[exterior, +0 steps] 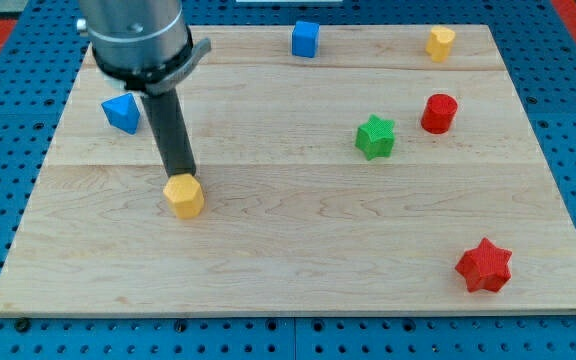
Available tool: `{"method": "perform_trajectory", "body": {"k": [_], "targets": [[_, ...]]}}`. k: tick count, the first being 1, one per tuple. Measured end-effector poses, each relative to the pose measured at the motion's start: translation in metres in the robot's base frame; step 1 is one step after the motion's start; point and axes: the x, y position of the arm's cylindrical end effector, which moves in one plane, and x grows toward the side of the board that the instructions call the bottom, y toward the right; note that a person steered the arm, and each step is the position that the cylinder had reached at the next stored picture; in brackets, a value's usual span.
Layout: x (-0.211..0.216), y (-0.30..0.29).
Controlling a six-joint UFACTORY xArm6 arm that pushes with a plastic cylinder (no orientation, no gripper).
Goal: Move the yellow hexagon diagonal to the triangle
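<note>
The yellow hexagon (184, 196) lies on the wooden board at the view's left of centre. The blue triangle (122, 113) sits up and to the left of it, near the board's left edge. My tip (181, 175) is at the hexagon's top edge, touching or just behind it. The dark rod rises from there to the grey arm at the view's top left, which hides part of the board behind it.
A blue cube (305, 39) and a second yellow block (440, 43) sit near the board's top edge. A green star (375, 137) and a red cylinder (438, 113) are right of centre. A red star (484, 266) lies at the bottom right. The wooden board (298, 270) rests on a blue pegboard.
</note>
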Motion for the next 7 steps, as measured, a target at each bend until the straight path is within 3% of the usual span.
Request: {"method": "perform_trajectory", "body": {"k": [3,4,5,7], "targets": [[0.046,0.014],[0.047,-0.036],[0.071,-0.048],[0.086,0.033]]}}
